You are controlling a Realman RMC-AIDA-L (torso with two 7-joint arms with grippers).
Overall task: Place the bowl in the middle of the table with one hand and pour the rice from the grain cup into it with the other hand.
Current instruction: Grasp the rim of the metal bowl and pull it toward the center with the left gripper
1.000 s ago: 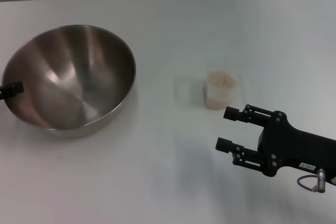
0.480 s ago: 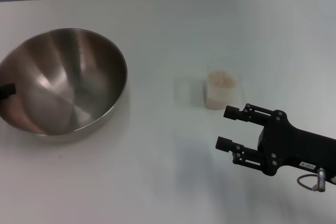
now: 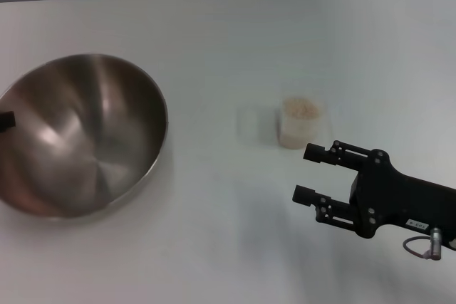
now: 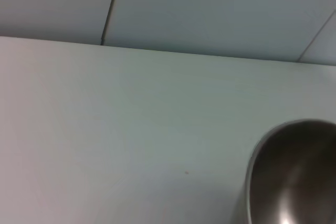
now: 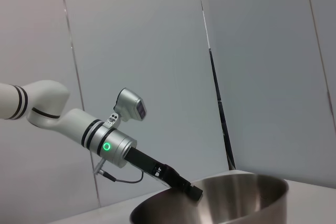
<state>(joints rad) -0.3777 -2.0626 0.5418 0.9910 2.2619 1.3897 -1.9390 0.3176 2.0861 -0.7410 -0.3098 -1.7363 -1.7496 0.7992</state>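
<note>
While the bowl (image 3: 80,137) sits tipped towards the robot, well to the left of the grain cup (image 3: 300,124), the left gripper (image 3: 6,119) is closing on the rim on its far-left side, only a black tip showing over the steel edge in the head view; the right wrist view shows the same black gripper (image 5: 188,189) closing on the rim at the end of the silver arm, which looks to be why the bowl leans rather than lying flat. The bowl's inside shows bare, and it appears to be off to the left of the table (image 3: 228,40) rather than at its middle, so the placing step seems unfinished. The grain cup stands upright on the white top with the rice (image 3: 301,109) heaped to its brim, nothing touching it. Just to the right of the cup and nearer the robot, the right gripper (image 3: 314,174) hangs with its two fingers parted wide and empty, pointed roughly towards the cup, seemingly waiting until the bowl is set down before it takes the cup for the pour
</note>
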